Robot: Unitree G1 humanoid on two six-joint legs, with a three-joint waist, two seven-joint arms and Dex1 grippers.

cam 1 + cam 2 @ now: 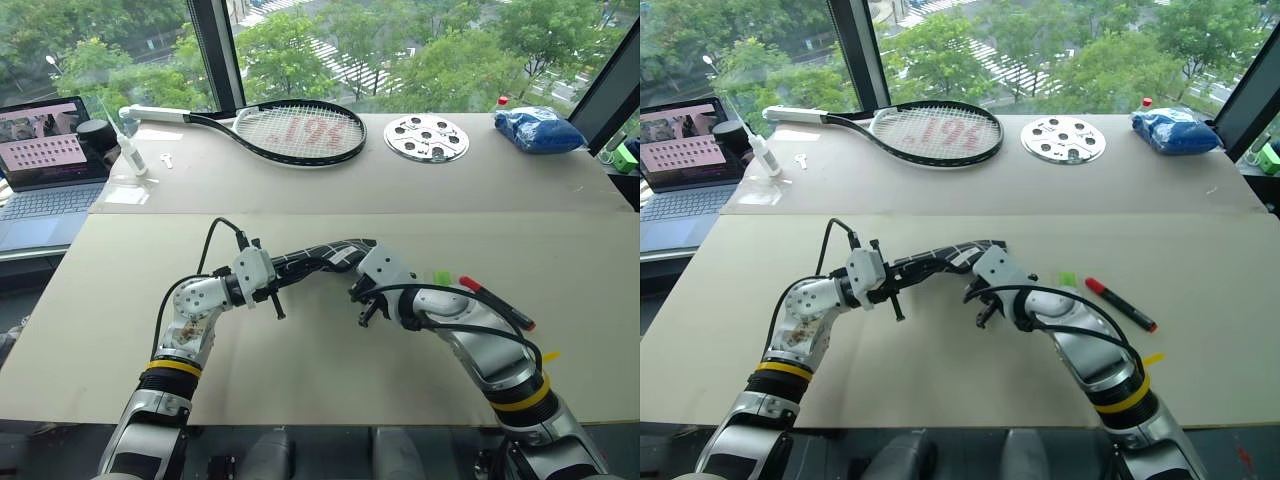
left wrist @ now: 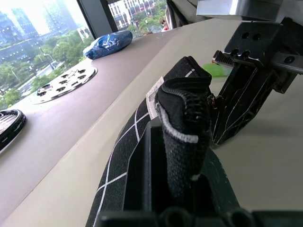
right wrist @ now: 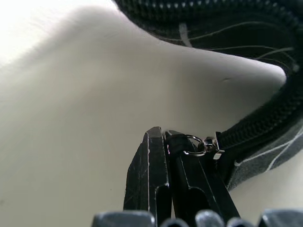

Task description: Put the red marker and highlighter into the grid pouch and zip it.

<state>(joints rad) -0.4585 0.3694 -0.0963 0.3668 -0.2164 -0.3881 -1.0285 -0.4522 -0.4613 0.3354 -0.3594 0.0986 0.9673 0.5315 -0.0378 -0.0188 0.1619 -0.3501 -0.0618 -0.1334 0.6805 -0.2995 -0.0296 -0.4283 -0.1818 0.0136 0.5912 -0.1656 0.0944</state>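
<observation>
The grid pouch (image 1: pixel 315 255) hangs above the table between my two grippers, bent into an arch. My left gripper (image 1: pixel 280 268) is shut on one end of it; the left wrist view has that end (image 2: pixel 184 109) pinched between the fingers. My right gripper (image 1: pixel 368 312) is shut on the zipper pull strap (image 3: pixel 201 145) at the other end, pointing down and left. The red marker (image 1: pixel 1120 303) lies on the table to the right of my right arm. The highlighter (image 1: pixel 1068 279) lies just left of the marker, partly hidden behind the right arm.
A tennis racket (image 1: pixel 290 130), a perforated metal disc (image 1: pixel 427 137) and a blue bag (image 1: pixel 538 128) lie along the far side of the table. A laptop (image 1: pixel 45 150) and a white bottle (image 1: pixel 130 150) stand at the far left.
</observation>
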